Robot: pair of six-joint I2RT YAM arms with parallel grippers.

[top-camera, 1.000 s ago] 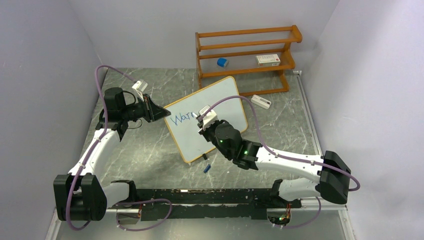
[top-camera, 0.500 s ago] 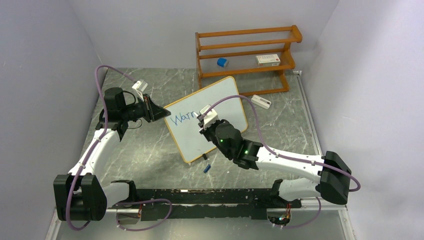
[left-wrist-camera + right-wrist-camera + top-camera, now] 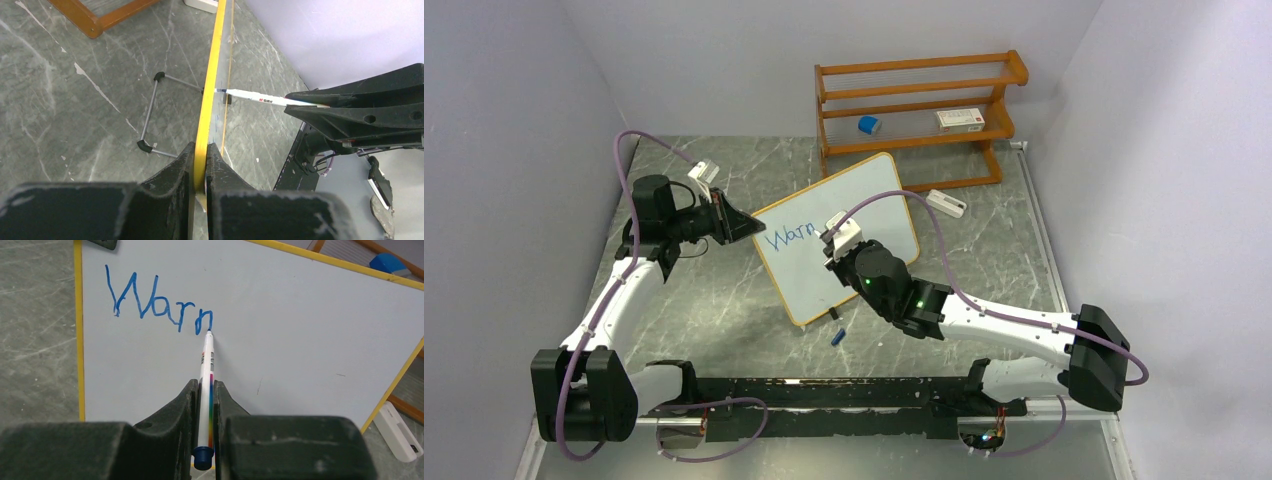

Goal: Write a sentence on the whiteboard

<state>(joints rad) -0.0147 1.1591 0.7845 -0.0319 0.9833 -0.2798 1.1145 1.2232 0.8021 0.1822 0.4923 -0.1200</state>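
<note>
Most whiteboard (image 3: pixel 310 330) blank, edge clamped, marker (image 3: pixel 206 370) touching

A whiteboard (image 3: pixel 864 200) stands mid-tabletop (image 3: pixel 724 300). Behind it to the right is a shelf rack (image 3: pixel 914 92). The left end effector (image 3: pixel 200 150) clamps the board's left edge. The right end effector (image 3: pixel 206 390), in front, touches a marker (image 3: pixel 206 360) to its face. A small box (image 3: pixel 946 203) lies just right of the board.

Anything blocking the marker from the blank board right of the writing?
Nothing visible. The marker in the right gripper touches the whiteboard at the end of the blue writing; the board beyond is bare. The left gripper clamps the edge before the first letter.
</note>
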